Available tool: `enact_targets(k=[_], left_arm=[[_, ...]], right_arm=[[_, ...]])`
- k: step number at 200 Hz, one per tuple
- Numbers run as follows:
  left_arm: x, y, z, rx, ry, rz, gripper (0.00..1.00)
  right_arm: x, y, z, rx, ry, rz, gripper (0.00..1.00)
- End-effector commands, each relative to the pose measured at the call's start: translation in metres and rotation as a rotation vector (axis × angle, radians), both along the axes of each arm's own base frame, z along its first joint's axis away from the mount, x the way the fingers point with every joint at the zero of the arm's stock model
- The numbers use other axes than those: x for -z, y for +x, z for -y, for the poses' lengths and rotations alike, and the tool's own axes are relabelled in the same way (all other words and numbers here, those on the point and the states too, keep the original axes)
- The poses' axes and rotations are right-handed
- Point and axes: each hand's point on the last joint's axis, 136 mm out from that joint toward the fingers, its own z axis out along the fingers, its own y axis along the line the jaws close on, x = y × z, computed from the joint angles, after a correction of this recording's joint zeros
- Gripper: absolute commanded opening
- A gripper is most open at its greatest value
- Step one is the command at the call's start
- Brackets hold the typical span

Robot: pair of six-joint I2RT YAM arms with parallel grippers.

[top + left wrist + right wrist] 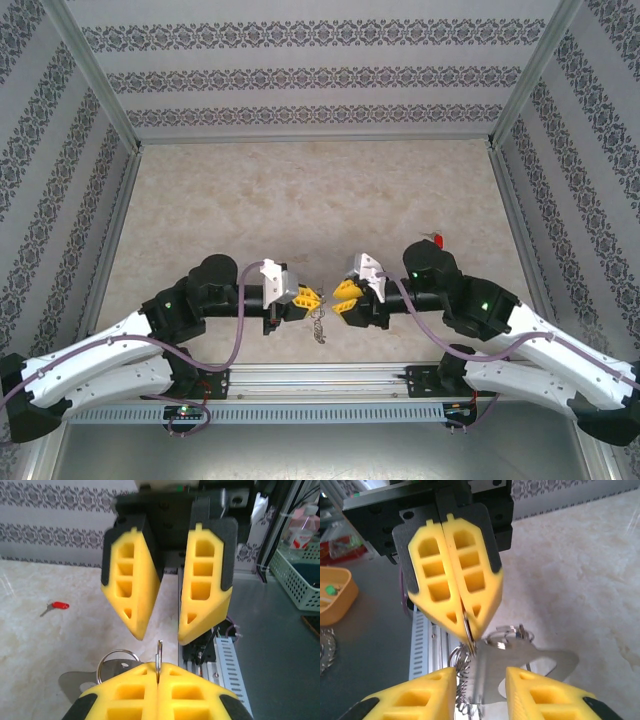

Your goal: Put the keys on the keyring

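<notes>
Over the near part of the tabletop (300, 190), the keyring (520, 662) is pinched by one thin ring in the closed fingers of the left gripper (158, 669), seemingly to be steadied before the parted, empty fingers of the right gripper (161, 636) (the red key (55, 606) is seen well apart, rightward).

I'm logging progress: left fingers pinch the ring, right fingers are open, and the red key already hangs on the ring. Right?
No. The red key is not on the ring; it lies loose on the table, as the left wrist view shows. The left fingers do pinch the ring and the right fingers are open.
</notes>
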Motion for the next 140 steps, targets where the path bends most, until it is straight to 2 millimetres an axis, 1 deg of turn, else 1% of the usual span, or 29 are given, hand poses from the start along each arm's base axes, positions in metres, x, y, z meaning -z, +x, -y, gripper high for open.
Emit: enact_targets(k=[1,51,79,109,140], left_arm=[[-0.029,-0.008,0.001,0.036,-0.144,0.028,0.0],[-0.037,-0.016,0.003,0.087,-0.232,0.034,0.0],[-0.036,-0.016,0.005,0.096,-0.252,0.033,0.0],[-0.036,-0.016,0.008,0.112,-0.268,0.027,0.0],[-0.036,-0.016,0.01,0.115,-0.274,0.021,0.0]], right_arm=[[-0.012,-0.004,-0.009,-0.013,0.126,-0.026,0.33],[-0.027,-0.015,-0.01,-0.08,0.226,0.018,0.33],[-0.037,-0.025,-0.007,-0.126,0.296,0.051,0.33],[-0.035,-0.022,-0.005,-0.109,0.293,0.067,0.31],[-0.034,-0.022,-0.006,-0.113,0.292,0.07,0.25]])
